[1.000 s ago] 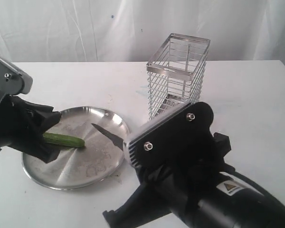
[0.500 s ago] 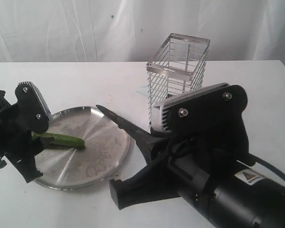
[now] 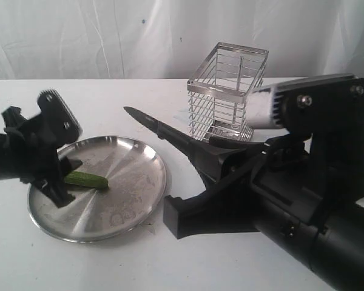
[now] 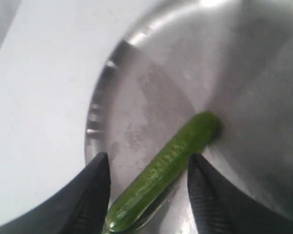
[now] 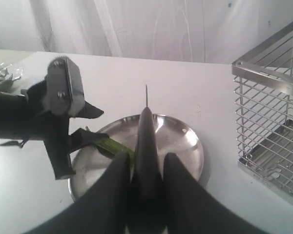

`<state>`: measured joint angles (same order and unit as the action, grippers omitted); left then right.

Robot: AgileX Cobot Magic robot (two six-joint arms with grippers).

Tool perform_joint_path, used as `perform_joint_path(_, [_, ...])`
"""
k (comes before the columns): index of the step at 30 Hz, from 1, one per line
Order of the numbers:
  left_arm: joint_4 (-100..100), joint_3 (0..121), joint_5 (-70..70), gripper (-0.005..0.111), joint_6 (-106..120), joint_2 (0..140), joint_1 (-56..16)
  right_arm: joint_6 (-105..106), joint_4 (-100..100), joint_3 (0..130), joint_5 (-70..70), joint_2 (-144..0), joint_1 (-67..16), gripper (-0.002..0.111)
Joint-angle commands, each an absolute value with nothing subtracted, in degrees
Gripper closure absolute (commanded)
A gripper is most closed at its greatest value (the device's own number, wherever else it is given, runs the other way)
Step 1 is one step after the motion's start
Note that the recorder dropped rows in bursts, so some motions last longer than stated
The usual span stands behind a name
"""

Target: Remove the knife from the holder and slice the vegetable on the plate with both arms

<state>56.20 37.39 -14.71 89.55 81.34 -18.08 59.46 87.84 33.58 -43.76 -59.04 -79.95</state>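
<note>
In the exterior view, the plate point(image 3: 133, 209) lay on the white table point(image 3: 127, 97). The vegetable point(image 3: 87, 179) rested on it, toward the rim nearest the left arm. The left gripper point(image 3: 65, 180) hung over that same rim with its fingers spread wide, one on each side of the vegetable. The right gripper point(image 3: 193, 173) was clamped on the handle of the knife point(image 3: 147, 120), and the black blade was lifted clear of the plate, touching nothing. The holder point(image 3: 225, 97) stood upright on the table beside the plate, on the right arm's side.

In the left wrist view, the two dark fingers point(image 4: 93, 195) flanked the vegetable point(image 4: 168, 163) with a gap on either side. It lay flat on the plate's scuffed surface point(image 4: 136, 97), close to the rim.

In the right wrist view, the right gripper point(image 5: 146, 161) pinched the knife point(image 5: 146, 131) between both fingers, and the blade pointed across the plate point(image 5: 185, 146). The vegetable point(image 5: 112, 145) lay on the plate between the fingers of the left gripper point(image 5: 90, 124), which stood apart. The holder point(image 5: 273, 122) stood off the plate, near its rim.
</note>
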Motion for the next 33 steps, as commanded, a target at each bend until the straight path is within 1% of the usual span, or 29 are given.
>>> perform_joint_path(1, [89.17, 37.95, -16.68, 0.053, 90.69, 74.37, -17.94, 59.1, 86.88, 33.43, -44.75, -57.14, -79.95, 0.108])
perform_joint_path(2, [96.75, 37.79, -16.68, 0.053, 90.81, 72.76, -17.94, 59.1, 86.88, 33.43, -45.09, -56.98, -79.95, 0.108])
perform_joint_path(3, [99.95, 37.79, -15.62, 0.053, 90.94, 71.28, -17.94, 59.22, 86.88, 33.43, -45.19, -56.75, -79.95, 0.108])
perform_joint_path(4, [99.95, 37.69, -13.13, 0.053, 91.39, 69.89, -17.94, 59.38, 86.88, 33.43, -45.3, -56.79, -79.95, 0.108])
perform_joint_path(6, [99.95, 37.66, -3.61, 0.053, 93.52, 66.24, -18.07, 59.83, 86.88, 33.43, -45.33, -56.44, -79.95, 0.108])
perform_joint_path(8, [99.95, 38.8, 1.17, 0.053, 92.78, 64.04, -18.07, 60.09, 86.88, 33.43, -45.33, -56.41, -79.95, 0.108])
perform_joint_path(11, [99.95, 40.94, -1.88, 0.053, 92.43, 63.67, -17.79, 60.5, 86.21, 33.43, -45.44, -56.16, -79.95, 0.108])
perform_joint_path(13, [99.95, 41.75, -3.58, 0.053, 86.41, 63.52, -17.79, 61.56, 86.08, 33.43, -45.44, -56.12, -79.95, 0.108])
perform_joint_path(14, [99.95, 42.44, -1.39, 0.053, 80.37, 63.27, -17.79, 61.71, 86.08, 33.43, -45.44, -55.86, -79.95, 0.108])
perform_joint_path(15, [99.95, 45.15, 1.56, 0.053, 80.02, 63.27, -17.79, 61.71, 86.08, 33.43, -45.33, -55.46, -79.95, 0.108])
perform_joint_path(16, [99.57, 48.79, 3.91, 0.053, 85.82, 63.27, -17.79, 61.71, 86.08, 33.43, -45.33, -55.46, -79.95, 0.108])
perform_joint_path(17, [93.72, 53.71, 8.94, 0.053, 95.38, 63.27, -17.79, 61.86, 86.08, 33.43, -45.21, -55.46, -79.95, 0.108])
perform_joint_path(19, [86.83, 59.26, 16.27, 0.053, 109.15, 63.27, -17.79, 61.86, 86.08, 33.43, -44.69, -55.46, -79.95, 0.108])
perform_joint_path(20, [84.62, 62.43, 20.31, 0.053, 112.76, 63.27, -17.79, 61.86, 86.21, 33.43, -44.47, -55.46, -79.95, 0.108])
perform_joint_path(21, [84.12, 63.53, 23.55, 0.053, 112.15, 63.27, -17.79, 61.9, 86.35, 33.43, -44.47, -55.46, -79.95, 0.108])
perform_joint_path(22, [80.69, 63.92, 33.63, 0.053, 108.34, 63.27, -17.79, 61.9, 86.35, 33.43, -44.76, -55.46, -79.95, 0.108])
perform_joint_path(23, [77.22, 63.92, 40.73, 0.053, 105.0, 63.27, -17.79, 61.9, 86.35, 33.43, -44.93, -55.46, -79.95, 0.108])
perform_joint_path(24, [72.89, 63.81, 51.78, 0.056, 97.77, 63.97, -17.92, 61.9, 86.35, 33.43, -45.2, -55.46, -79.95, 0.108])
perform_joint_path(26, [70.7, 62.85, 61.34, 0.063, 90.88, 64.52, -17.92, 61.9, 86.35, 33.43, -45.86, -55.46, -79.95, 0.108])
perform_joint_path(27, [64.77, 61.51, 67.02, 0.071, 83.94, 64.62, -17.92, 61.9, 86.35, 33.43, -46.36, -55.46, -79.95, 0.108])
perform_joint_path(28, [58.9, 60.86, 68.84, 0.074, 79.56, 64.62, -17.92, 61.78, 86.35, 33.43, -46.37, -55.46, -79.95, 0.108])
perform_joint_path(29, [46.11, 59.97, 69.96, 0.079, 69.86, 64.62, -17.92, 61.78, 86.47, 33.43, -46.37, -55.46, -79.95, 0.108])
perform_joint_path(31, [30.57, 58.43, 66.97, 0.079, 56.33, 64.62, -17.92, 61.78, 86.47, 33.43, -46.37, -55.46, -79.95, 0.108])
perform_joint_path(32, [15.83, 56.62, 60.09, 0.073, 45.09, 64.62, -17.92, 61.78, 86.45, 33.43, -45.86, -55.46, -79.95, 0.108])
perform_joint_path(33, [10.47, 55.68, 55.3, 0.068, 39.8, 64.62, -17.92, 61.68, 86.45, 33.43, -45.24, -55.46, -79.95, 0.108])
